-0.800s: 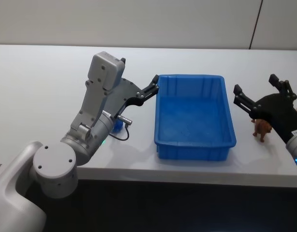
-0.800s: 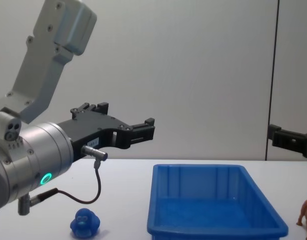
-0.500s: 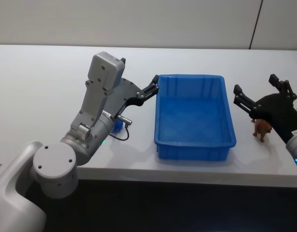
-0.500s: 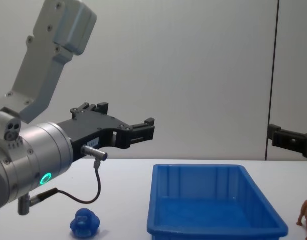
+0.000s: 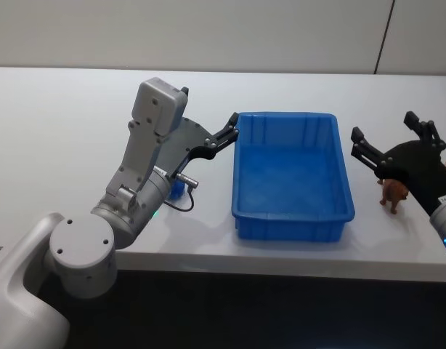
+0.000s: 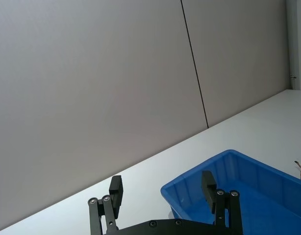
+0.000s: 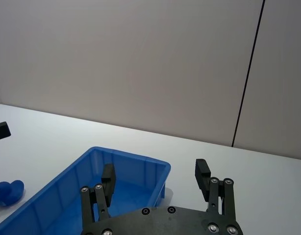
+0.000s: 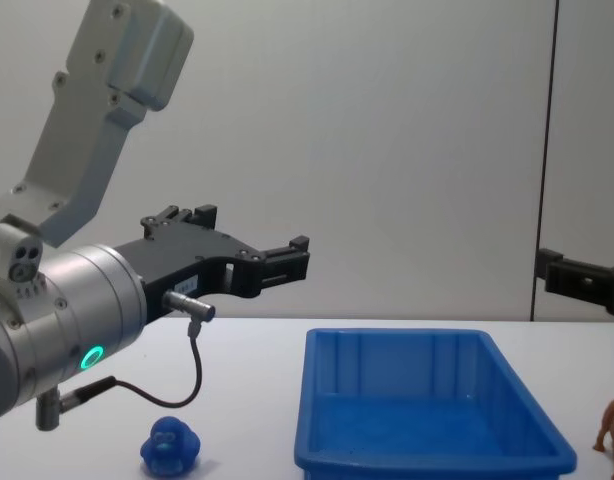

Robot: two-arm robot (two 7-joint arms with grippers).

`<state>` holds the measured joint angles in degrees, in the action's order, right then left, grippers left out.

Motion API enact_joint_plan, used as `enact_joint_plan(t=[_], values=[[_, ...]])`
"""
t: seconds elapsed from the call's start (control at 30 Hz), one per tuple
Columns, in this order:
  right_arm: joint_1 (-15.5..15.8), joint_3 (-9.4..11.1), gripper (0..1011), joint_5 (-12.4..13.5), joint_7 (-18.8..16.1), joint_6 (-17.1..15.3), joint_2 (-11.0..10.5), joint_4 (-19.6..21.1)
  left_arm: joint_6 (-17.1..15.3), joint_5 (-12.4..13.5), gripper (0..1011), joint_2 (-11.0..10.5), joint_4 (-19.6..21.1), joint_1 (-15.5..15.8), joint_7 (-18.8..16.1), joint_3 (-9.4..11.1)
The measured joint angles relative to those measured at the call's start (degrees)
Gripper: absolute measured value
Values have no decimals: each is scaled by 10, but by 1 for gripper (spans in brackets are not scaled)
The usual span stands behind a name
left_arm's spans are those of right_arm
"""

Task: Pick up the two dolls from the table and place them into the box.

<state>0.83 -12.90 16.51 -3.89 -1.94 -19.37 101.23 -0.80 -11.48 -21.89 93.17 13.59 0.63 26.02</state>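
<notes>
Since nothing's been grabbed yet, where do you reckon this goes sideways? Left pincer [image 5: 230,129] hangs spread wide and empty, up over the far-left corner of the box [image 5: 292,216]. Right pincer [image 5: 383,125] is spread wide and empty too, just right of the box.
— bolt_head

Honestly the blue doll [image 8: 170,445] worries me most. It sits on the worktop [image 5: 63,109] left of the box, toward the near side, tucked under the left forearm [image 5: 143,156], with that loose cable [image 8: 198,365] dangling just above it. My guess: the arm has to draw back and tip down to reach it, and the cable or wrist could nudge it first. Round body too, so I'd expect it to squirt out if the fingers close off-centre.
— servo_sue

And the brown doll [image 5: 392,193]?
— bolt_head

Standing on the worktop right of the box, pretty much under the right pincer from the head view. Skinny legs, so it probably tips over if one finger lands before the other. Then there's the rim. The box walls look tall next to these toys, so a low carry could clip the edge and shove the box or knock a doll loose. Box is empty for now.
— servo_sue
</notes>
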Motion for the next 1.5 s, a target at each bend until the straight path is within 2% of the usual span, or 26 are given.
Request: enact_joint_plan(t=[0.23, 0.7, 0.97, 1.13, 1.5], values=[[0, 10, 1000, 13, -5, -1, -10, -4, 0, 0, 1003, 0, 0, 0, 0, 0], [21, 54, 1001, 65, 8, -22, -53, -21, 0, 0, 1003, 0, 0, 0, 0, 0], [24, 68, 1001, 70, 19, -45, -68, -32, 0, 0, 1003, 0, 0, 0, 0, 0], [21, 75, 1001, 70, 25, -74, -75, -46, 0, 0, 1003, 0, 0, 0, 0, 0], [3, 79, 1000, 64, 33, -125, -78, -83, 0, 0, 1003, 0, 0, 0, 0, 0]])
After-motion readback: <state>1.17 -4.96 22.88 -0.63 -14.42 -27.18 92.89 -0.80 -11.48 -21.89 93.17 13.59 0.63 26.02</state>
